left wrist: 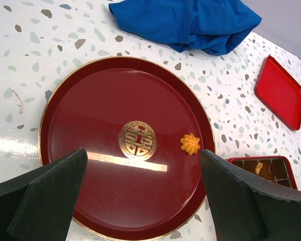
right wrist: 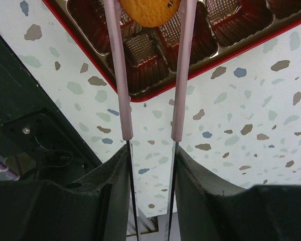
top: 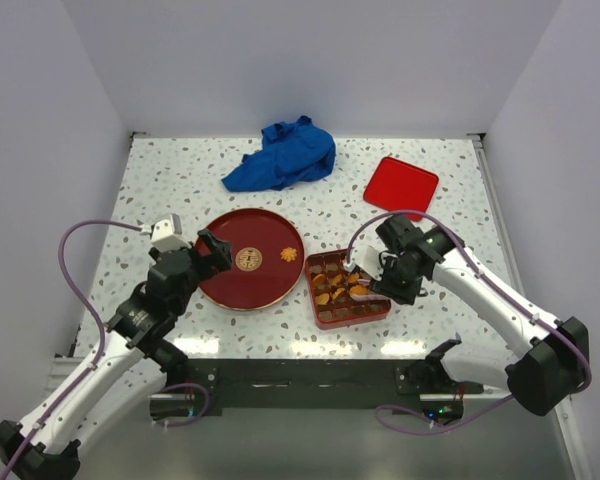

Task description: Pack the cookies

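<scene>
Nearest me, the right tool (right wrist: 150, 168) is partly closed on tweezers (right wrist: 118, 75), which pinch a round cookie (right wrist: 149, 12) above the red compartment box (top: 325, 320), with several cookies (top: 337, 290) already inside. The left tool (left wrist: 143, 181) hangs wide open and empty over the dark red plate (left wrist: 90, 100), where one flower-shaped cookie (left wrist: 190, 144) lies unpacked. Farther back sits the red lid (top: 401, 186), probably the last step.

White speckled terrazzo table (top: 180, 185), carrying:
- crumpled blue cloth (top: 285, 155), middle of far edge
- flat red square lid (top: 401, 186), towards far right corner
- round dark red gold-rimmed plate (top: 265, 230), left of centre
- red square compartmented box (top: 355, 318), just beside the plate's right, nearer the near edge
</scene>
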Robot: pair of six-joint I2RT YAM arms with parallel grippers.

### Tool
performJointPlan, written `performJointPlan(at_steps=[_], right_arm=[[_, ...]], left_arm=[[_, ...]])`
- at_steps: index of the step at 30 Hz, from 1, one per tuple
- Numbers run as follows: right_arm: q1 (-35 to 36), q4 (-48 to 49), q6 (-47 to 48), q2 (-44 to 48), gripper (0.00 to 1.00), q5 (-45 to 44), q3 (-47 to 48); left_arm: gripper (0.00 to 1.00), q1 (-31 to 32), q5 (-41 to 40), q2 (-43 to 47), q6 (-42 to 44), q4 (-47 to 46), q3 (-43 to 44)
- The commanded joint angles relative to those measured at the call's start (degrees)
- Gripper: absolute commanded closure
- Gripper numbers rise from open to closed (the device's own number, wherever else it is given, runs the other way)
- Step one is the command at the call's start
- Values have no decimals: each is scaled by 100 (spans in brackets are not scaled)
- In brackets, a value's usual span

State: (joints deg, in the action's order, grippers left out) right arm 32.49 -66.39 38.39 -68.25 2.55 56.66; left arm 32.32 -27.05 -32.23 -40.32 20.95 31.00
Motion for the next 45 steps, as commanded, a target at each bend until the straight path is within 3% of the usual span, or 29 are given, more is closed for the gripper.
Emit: performJointPlan(at_steps=[1,17,26,37,45], right_arm=[[-15,91,-69,-13,61,44,240],[-102,65,-192,-4,59,123,398],[-94,257,-200,-408,62,738,1188],[1030,768,133,-2577,63,238,3130],[1075,206,634,-4222,63,-114,4590]], left_arm=[[0,-6,-99,-11,-91,-126,-51],[0,-6,-64,-64,-64,-179,-24],[0,-6,-37,-99,-64,-223,-7],[0,-6,-186,173,-143,128,37],[0,-6,-371,779,-512,620,-130]])
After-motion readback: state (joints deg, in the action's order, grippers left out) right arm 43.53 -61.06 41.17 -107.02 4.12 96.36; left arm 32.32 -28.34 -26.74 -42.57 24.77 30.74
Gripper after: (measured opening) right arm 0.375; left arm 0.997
